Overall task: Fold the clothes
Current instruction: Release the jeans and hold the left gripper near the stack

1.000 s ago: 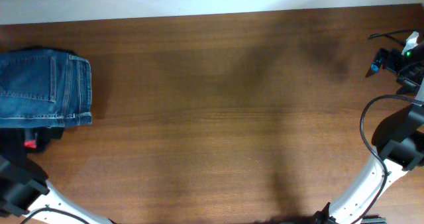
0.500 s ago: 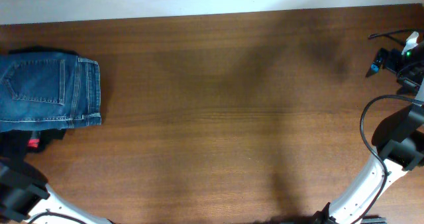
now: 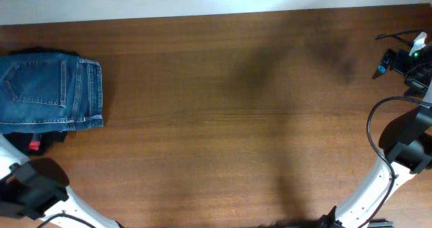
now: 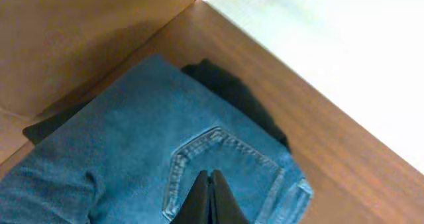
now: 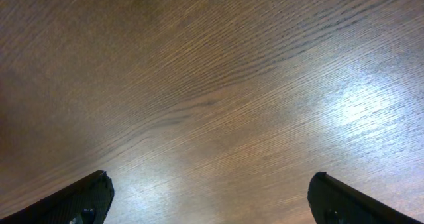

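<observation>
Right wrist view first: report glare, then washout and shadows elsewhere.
Right wrist view: glare patch on the table at right. Left wrist view: beyond the table edge is blown out white; jeans slightly blurred. Overhead view: soft shadows across the table.

Seen from overhead, the left arm [image 3: 37,187] fills the lower left corner of the frame: a black joint block on a white link slanting towards the bottom edge. The right arm [image 3: 378,187] rises from the bottom edge at lower right, its white link curving up to a black joint near the right edge, with a thin black cable [image 3: 368,130] looping beside it. In the left wrist view, the left gripper [image 4: 209,177] sits at bottom centre, its two dark fingers pressed together into a point. In the right wrist view, the right gripper [image 5: 211,197] is spread wide, one dark fingertip in each lower corner.
</observation>
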`<state>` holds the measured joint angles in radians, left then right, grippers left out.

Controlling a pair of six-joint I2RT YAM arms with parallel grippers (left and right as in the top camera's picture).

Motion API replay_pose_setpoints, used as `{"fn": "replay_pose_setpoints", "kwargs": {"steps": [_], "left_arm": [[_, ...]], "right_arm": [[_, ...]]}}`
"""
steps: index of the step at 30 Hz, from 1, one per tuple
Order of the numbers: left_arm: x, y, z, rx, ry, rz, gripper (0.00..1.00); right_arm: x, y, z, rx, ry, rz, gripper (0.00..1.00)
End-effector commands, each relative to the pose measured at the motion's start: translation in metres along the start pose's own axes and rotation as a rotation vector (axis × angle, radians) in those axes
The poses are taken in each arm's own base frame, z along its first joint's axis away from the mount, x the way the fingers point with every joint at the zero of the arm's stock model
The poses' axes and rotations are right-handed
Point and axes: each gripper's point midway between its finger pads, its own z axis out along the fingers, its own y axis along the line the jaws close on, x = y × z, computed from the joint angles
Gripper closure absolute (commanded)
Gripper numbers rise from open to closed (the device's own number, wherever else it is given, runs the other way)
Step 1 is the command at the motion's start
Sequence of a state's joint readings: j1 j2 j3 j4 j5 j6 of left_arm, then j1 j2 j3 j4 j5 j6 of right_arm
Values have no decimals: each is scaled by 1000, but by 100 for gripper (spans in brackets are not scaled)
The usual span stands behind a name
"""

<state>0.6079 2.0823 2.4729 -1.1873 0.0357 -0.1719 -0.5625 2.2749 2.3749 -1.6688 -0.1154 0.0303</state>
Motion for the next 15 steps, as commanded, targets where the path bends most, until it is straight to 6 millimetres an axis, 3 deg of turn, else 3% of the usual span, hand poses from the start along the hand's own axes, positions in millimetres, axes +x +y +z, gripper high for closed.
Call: {"fn": "replay_pose_setpoints", "kwargs": {"steps": [1,9,15], "left_arm": [[24,30,46,-102,100,7,99],[64,65,104,-172,248,-23,99],[118,97,149,-238,429,-81,99]], "right_arm": [[2,1,-17,-9,-42,9,1],[2,1,-17,-10,-42,9,1],[2,1,-17,-9,-42,9,1]]}}
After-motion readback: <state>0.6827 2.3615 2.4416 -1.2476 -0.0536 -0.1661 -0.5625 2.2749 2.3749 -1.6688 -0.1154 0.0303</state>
